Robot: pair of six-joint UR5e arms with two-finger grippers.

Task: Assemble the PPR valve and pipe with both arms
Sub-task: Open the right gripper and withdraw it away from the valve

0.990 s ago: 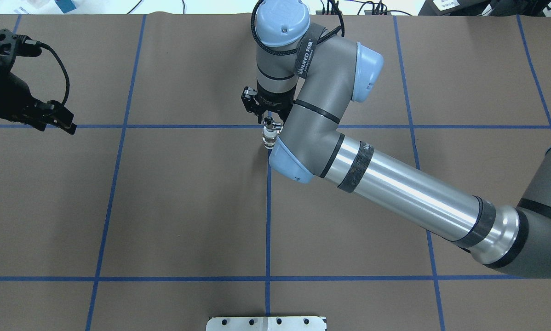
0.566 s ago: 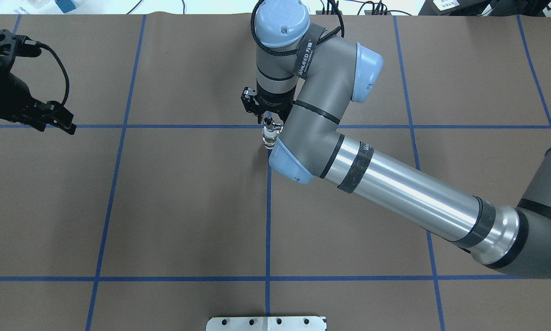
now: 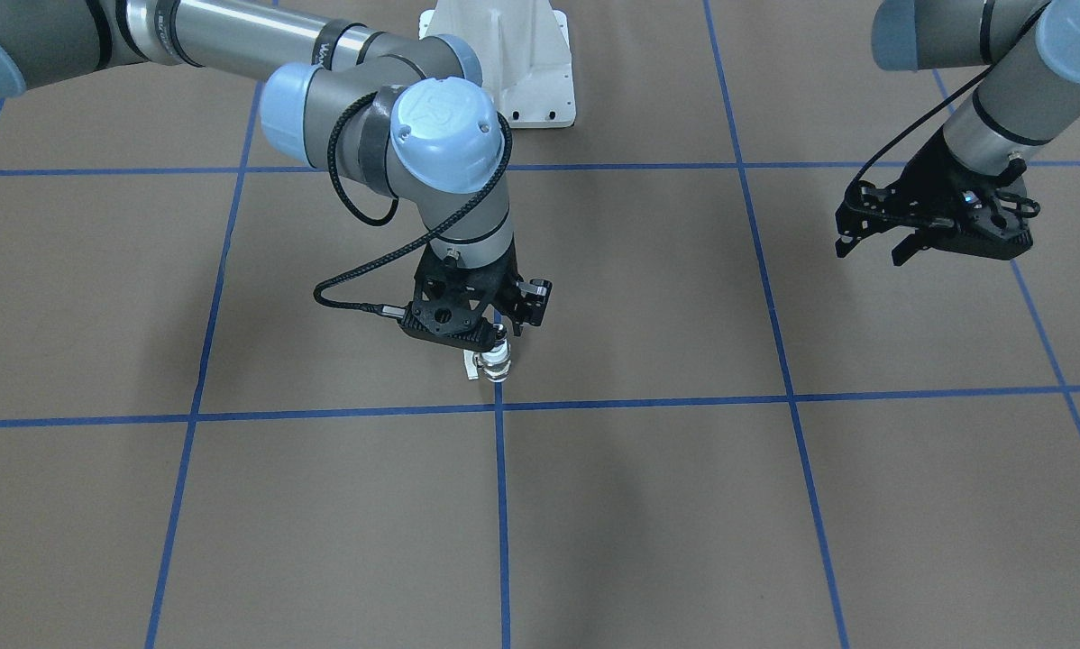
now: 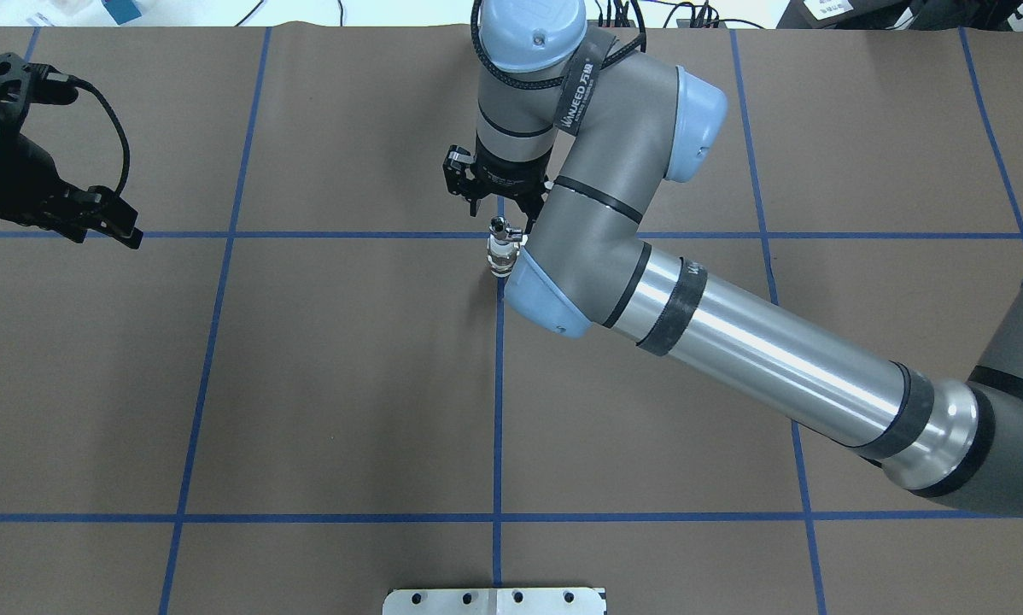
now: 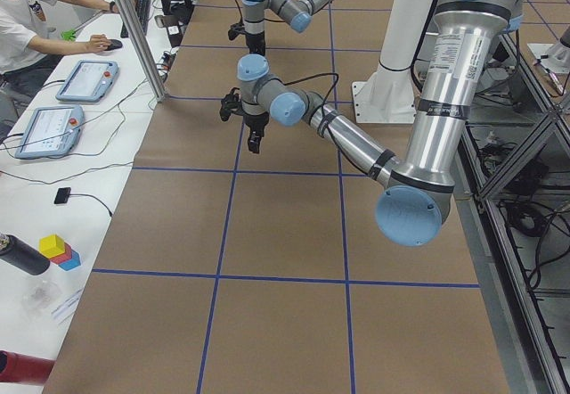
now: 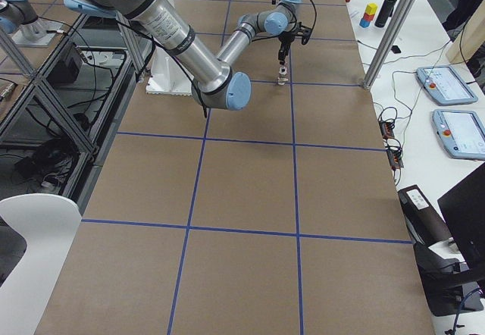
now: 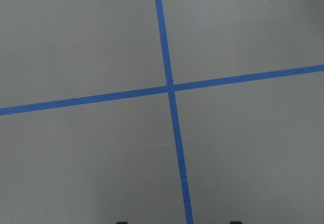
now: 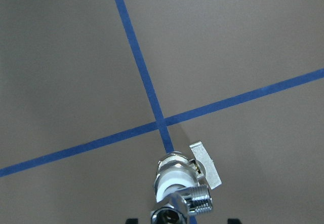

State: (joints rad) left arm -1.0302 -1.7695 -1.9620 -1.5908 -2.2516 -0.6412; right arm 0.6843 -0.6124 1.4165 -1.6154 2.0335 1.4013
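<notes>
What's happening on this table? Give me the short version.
The PPR valve stands upright on the table beside a blue tape crossing, with the chrome pipe sitting on its top end. The right gripper hangs open just above them, gripping neither part. The left gripper is open and empty, far off to the side. The two parts look joined, though how firmly cannot be told.

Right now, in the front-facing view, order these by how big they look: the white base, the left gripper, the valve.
Largest: the white base and the left gripper, about alike; the base is cropped, so unranked.
Smallest: the valve.
</notes>
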